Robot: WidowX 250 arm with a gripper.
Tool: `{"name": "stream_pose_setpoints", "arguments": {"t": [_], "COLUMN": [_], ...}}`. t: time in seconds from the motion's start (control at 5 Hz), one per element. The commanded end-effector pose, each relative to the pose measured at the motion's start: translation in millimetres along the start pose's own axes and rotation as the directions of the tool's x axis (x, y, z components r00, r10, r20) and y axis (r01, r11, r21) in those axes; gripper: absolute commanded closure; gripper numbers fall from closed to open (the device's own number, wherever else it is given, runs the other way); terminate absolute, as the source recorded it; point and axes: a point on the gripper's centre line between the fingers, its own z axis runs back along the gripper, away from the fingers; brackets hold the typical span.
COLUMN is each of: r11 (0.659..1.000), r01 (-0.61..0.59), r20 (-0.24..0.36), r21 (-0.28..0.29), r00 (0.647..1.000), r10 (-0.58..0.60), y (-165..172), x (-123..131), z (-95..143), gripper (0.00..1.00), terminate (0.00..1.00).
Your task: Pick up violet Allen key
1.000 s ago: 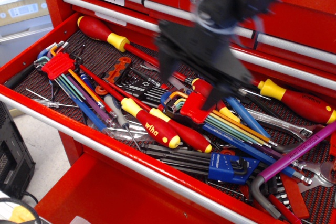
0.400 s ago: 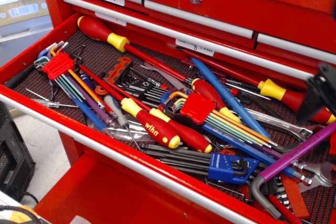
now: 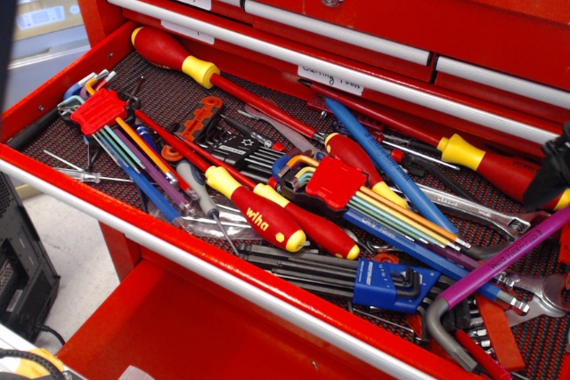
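Observation:
The violet Allen key (image 3: 503, 262) lies in the open red drawer at the lower right. Its magenta-violet arm with dark lettering runs up to the right edge, and its grey bent end (image 3: 438, 322) points down near the drawer's front. It rests on top of other tools. Only a dark part of my gripper (image 3: 554, 171) shows at the right edge, above the key and apart from it. Its jaws are cut off by the frame, so I cannot tell whether they are open or shut.
The drawer's front rail (image 3: 223, 269) runs across below the tools. In the drawer lie red-yellow screwdrivers (image 3: 267, 217), a long blue hex key (image 3: 387, 162), two red-holder multicolour key sets (image 3: 334, 182) (image 3: 98, 111), a blue-holder key set (image 3: 392, 284) and wrenches (image 3: 472, 205). Closed drawers (image 3: 356, 37) stand behind.
The dark arm that hung blurred over the middle of the drawer has swung away to the right. Now only a small part shows at the right edge. The tools have not moved.

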Motion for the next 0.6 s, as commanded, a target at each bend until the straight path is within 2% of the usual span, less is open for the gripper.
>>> {"name": "stream_pose_setpoints", "arguments": {"t": [0.0,0.4], "r11": [0.996,0.99], "r01": [-0.018,-0.012], "r20": [0.086,0.107], "r21": [-0.086,-0.142], "r00": [0.996,0.994], "r10": [0.026,0.027], "y": [7,11], "x": [11,8], "z": [-1,-22], "gripper": [0.0,0.0], "terminate": [0.0,0.0]}}
